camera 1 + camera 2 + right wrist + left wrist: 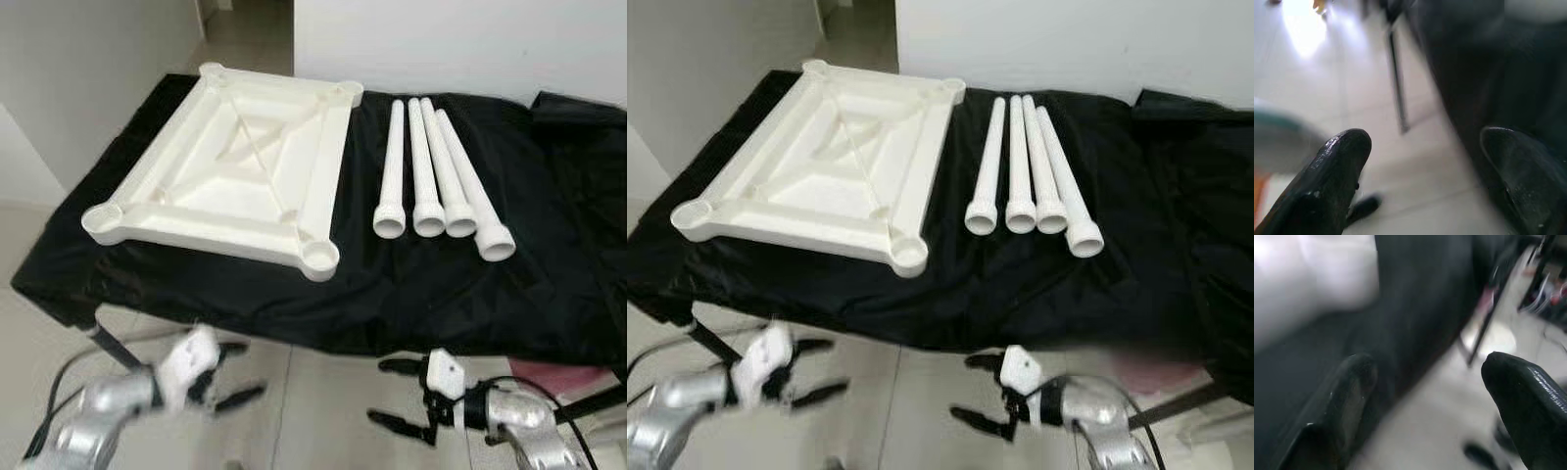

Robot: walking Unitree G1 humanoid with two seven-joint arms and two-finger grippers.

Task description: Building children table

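White tabletop (230, 162) upside down on a black cloth (549, 245), four legs (436, 176) lying side by side just to its right.
Both wrist views are blurred. Left gripper (230, 377) and right gripper (397, 394) hang below the cloth's near edge, jaws apart, holding nothing.

A plain indoor room: white walls (460, 39), pale tiled floor (313, 392), black-draped table (392, 284), doorway beyond.
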